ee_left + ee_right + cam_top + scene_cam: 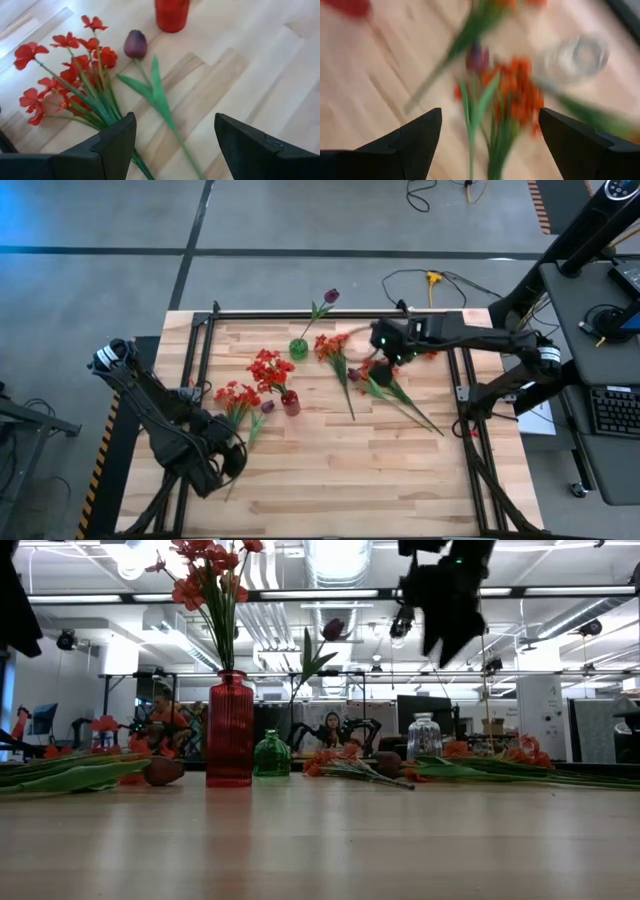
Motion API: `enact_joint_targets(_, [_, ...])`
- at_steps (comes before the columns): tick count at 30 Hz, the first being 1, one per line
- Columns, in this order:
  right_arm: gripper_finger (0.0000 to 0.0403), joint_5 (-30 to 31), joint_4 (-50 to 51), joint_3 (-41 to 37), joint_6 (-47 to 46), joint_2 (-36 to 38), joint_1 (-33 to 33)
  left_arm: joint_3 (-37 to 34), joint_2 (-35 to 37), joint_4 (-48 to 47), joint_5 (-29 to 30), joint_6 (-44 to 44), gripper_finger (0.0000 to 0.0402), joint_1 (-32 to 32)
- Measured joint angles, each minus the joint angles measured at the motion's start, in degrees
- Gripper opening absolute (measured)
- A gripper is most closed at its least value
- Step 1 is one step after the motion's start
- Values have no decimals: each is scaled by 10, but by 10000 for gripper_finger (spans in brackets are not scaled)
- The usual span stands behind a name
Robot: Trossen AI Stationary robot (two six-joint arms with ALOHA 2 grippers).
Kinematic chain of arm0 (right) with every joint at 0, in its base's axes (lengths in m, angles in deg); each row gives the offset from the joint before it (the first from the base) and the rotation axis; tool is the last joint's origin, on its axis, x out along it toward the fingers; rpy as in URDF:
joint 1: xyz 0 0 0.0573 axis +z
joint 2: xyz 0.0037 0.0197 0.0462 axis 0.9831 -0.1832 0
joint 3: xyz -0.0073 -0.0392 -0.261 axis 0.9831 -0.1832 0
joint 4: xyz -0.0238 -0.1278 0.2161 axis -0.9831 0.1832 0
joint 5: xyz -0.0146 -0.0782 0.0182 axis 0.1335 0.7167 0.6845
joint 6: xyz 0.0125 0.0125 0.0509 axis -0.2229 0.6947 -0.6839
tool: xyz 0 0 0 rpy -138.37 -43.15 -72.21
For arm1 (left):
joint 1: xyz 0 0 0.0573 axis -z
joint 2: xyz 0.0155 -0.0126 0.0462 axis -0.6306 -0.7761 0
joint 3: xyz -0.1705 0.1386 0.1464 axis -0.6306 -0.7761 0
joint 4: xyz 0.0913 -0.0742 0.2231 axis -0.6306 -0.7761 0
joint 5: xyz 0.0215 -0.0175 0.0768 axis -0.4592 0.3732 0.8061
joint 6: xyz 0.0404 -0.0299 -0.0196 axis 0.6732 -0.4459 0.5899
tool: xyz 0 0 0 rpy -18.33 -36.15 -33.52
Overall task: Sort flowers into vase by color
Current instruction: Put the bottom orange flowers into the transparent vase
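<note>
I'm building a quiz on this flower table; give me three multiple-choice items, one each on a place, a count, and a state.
1. Where is the purple tulip that stands in a vase?
A. green vase
B. red vase
C. clear vase

2. How many vases show in the low view?
A. one
B. two
C. three

3. The left claw is:
A. shut on a stem
B. open, empty
C. hidden

Answers:
1 A: the tulip rises from the green vase.
2 C: red vase, green, clear vase.
3 B: the left claw is spread over lying flowers.
</note>
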Motion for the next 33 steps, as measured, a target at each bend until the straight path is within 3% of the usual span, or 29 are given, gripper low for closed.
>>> enact_joint_targets(4, [324,2,55,-22,-21,0,14,13,0,0,5,19,251,0])
enact_joint_targets(10, [324,2,58,-102,-47,0,16,12,0,6,11,22,251,0])
enact_joint_targets(22, [324,3,-112,-280,-55,-1,16,8,0,7,13,22,251,0])
enact_joint_targets(33, [313,3,-189,-315,-60,-1,16,7,0,7,20,22,251,0])
